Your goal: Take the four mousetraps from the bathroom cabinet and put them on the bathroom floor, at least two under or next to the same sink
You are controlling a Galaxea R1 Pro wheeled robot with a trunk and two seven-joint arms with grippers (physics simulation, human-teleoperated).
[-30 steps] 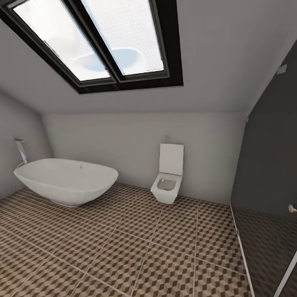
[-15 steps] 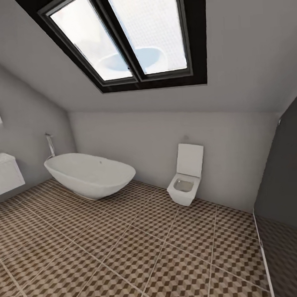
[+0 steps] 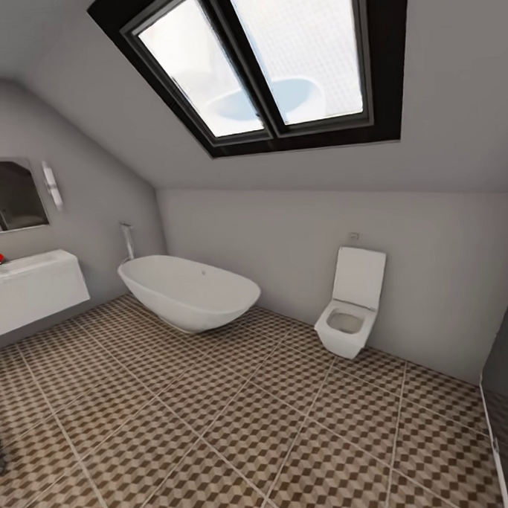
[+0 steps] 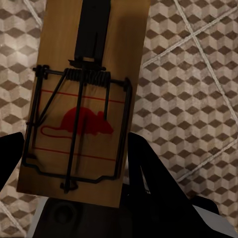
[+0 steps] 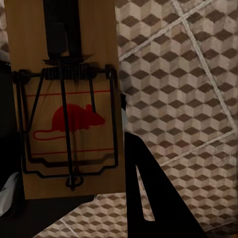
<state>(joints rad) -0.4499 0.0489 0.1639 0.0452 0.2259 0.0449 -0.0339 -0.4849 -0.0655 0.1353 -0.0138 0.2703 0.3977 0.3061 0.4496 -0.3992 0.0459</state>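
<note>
Mousetraps sit one in each gripper: the left gripper (image 4: 74, 163) clamps a tan mousetrap (image 4: 84, 99) between its dark fingers (image 4: 148, 168), and the right gripper (image 5: 69, 173) grips a second mousetrap (image 5: 67, 99), both above the patterned bathroom floor (image 3: 241, 426). Each board's far end is cut off by the frame. From the head camera, the white sink (image 3: 32, 292) is cropped at the left edge, beside the bathtub (image 3: 189, 293) and toilet (image 3: 351, 308).

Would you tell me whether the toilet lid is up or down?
Up: the toilet lid stands against the wall, and the bowl's opening is exposed.
</note>
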